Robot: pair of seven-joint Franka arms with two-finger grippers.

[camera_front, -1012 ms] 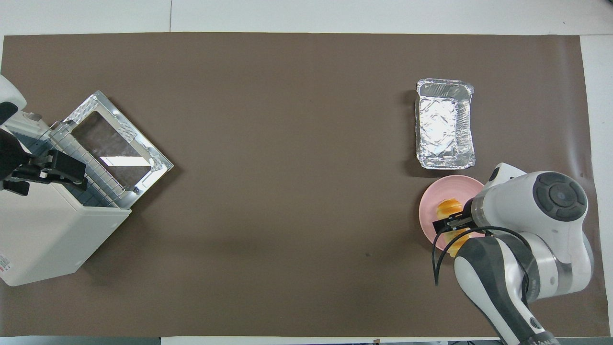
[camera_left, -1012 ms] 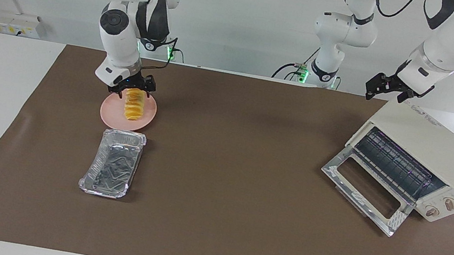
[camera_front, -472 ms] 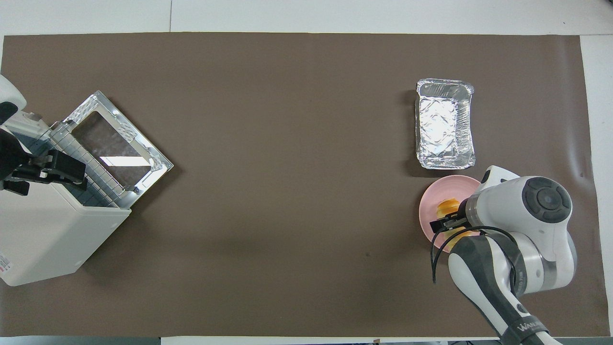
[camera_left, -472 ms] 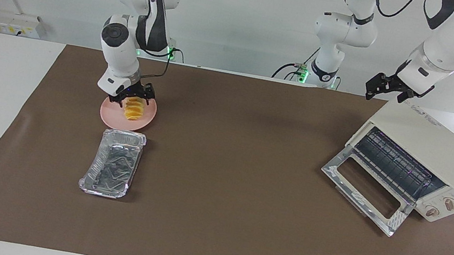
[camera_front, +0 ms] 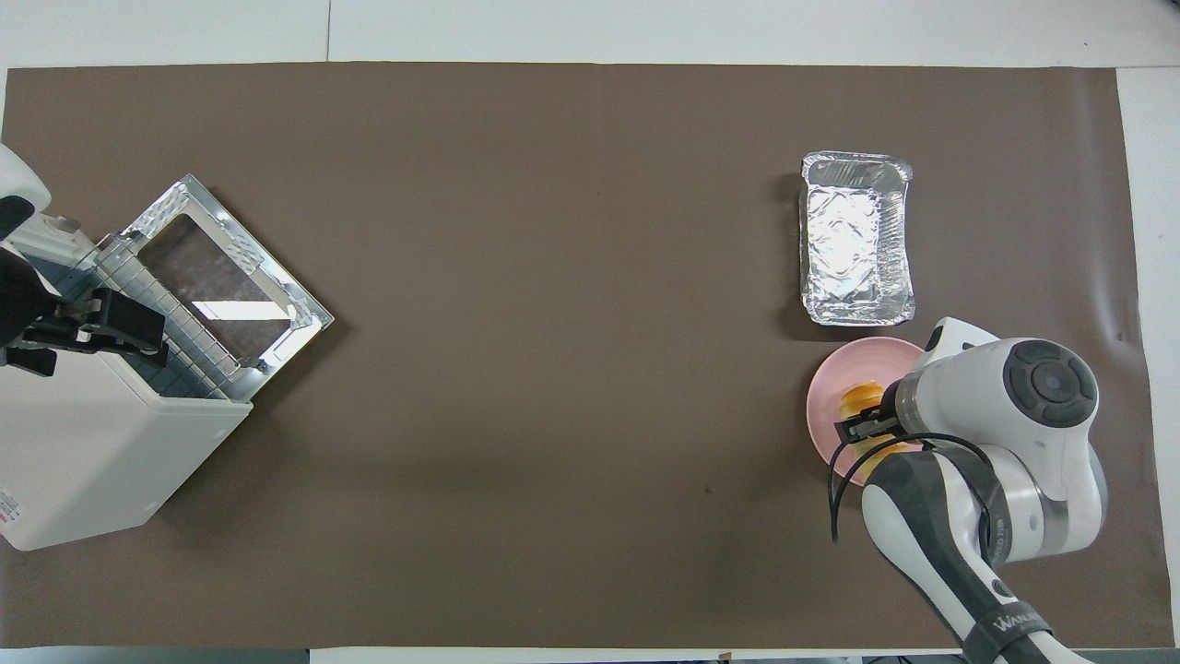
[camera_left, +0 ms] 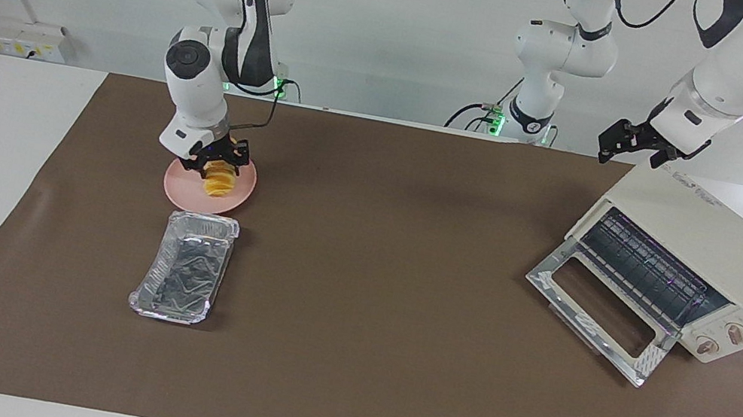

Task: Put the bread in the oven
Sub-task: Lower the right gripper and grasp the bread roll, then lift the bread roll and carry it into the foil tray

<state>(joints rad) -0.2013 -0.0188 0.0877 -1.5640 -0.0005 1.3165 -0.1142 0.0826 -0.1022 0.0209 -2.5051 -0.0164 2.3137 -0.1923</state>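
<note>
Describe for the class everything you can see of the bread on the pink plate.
The bread is a small yellow-orange loaf with ridged, slice-like segments. It lies flat on the pink plate, toward the right arm's end of the table, with the foil tray beside the plate, farther from the robots. The right gripper is down over its middle; whether it grips cannot be told.

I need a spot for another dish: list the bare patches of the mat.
Bare: the wide mat between foil tray and oven. Crowded: tray, pink plate, bread and right claw.
</note>
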